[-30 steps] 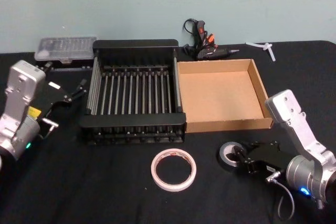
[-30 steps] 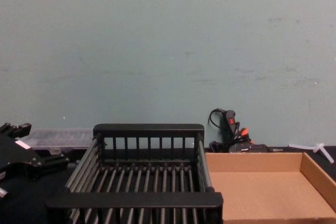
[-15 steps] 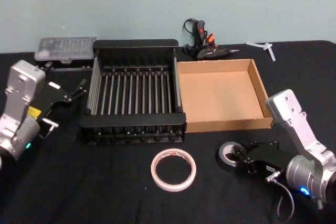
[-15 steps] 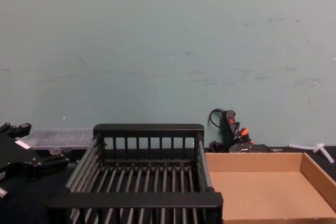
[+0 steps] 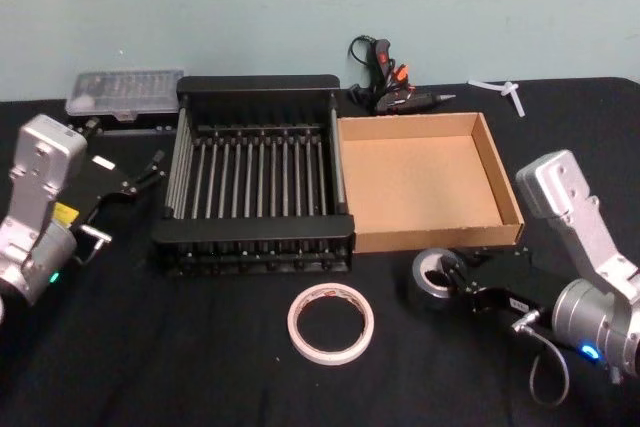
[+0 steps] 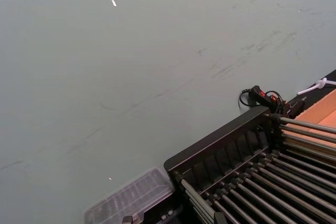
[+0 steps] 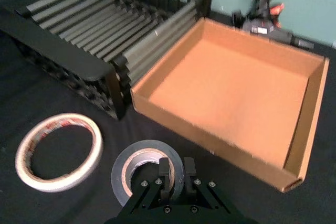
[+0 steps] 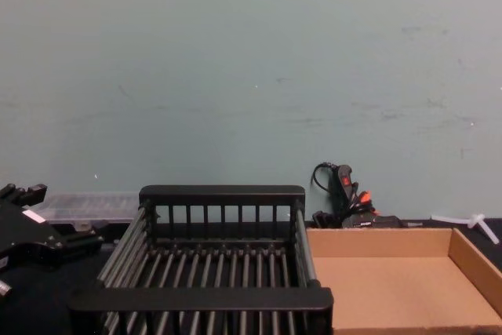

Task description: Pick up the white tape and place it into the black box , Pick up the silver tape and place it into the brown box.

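My right hand [image 7: 172, 174] is clamped on the near wall of the silver tape [image 5: 434, 280], just in front of the brown box [image 5: 420, 179]. The white tape [image 5: 331, 323] lies on the table before the black box [image 5: 255, 167]. My left hand [image 5: 150, 171] is parked left of it, fingers apart
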{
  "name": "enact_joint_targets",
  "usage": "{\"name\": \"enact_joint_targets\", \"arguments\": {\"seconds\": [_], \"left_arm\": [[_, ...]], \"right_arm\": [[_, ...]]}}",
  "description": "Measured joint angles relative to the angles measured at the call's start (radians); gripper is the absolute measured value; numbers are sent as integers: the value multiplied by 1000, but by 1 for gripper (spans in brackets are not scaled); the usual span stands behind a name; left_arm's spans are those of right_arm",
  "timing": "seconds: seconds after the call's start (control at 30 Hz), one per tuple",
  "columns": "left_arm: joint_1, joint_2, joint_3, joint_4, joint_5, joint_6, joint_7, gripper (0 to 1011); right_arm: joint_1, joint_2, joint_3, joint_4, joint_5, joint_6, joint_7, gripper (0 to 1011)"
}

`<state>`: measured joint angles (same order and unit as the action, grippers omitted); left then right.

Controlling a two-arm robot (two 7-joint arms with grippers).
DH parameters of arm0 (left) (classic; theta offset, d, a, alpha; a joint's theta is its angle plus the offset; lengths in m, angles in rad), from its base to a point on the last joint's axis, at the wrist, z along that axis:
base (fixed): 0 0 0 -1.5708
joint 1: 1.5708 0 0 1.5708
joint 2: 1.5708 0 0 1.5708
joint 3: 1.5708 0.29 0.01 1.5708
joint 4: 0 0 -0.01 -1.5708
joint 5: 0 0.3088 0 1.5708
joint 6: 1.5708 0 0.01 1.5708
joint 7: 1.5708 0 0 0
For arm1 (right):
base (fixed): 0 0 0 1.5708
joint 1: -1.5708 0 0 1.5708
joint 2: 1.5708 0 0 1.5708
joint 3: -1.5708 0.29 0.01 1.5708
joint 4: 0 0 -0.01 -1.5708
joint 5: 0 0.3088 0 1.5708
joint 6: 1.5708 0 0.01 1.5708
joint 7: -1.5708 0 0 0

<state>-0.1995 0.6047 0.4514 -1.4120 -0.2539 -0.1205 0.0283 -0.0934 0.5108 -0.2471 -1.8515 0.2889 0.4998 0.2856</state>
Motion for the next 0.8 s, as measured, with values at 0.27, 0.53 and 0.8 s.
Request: {"name": "enact_joint_targets", "arguments": {"seconds": [0.27,0.53,0.8], "left_arm": [[0,0,0,0,0,0,0,1001],[0,0,0,0,0,0,0,1001],[0,0,0,0,0,0,0,1001]], "right_arm": [[-6,10,30,-58,5,-46,13,166],[28,-18,47,-47,-27,-119,-24,166],[122,-75,34,50,-106,-205,-62,165]]}}
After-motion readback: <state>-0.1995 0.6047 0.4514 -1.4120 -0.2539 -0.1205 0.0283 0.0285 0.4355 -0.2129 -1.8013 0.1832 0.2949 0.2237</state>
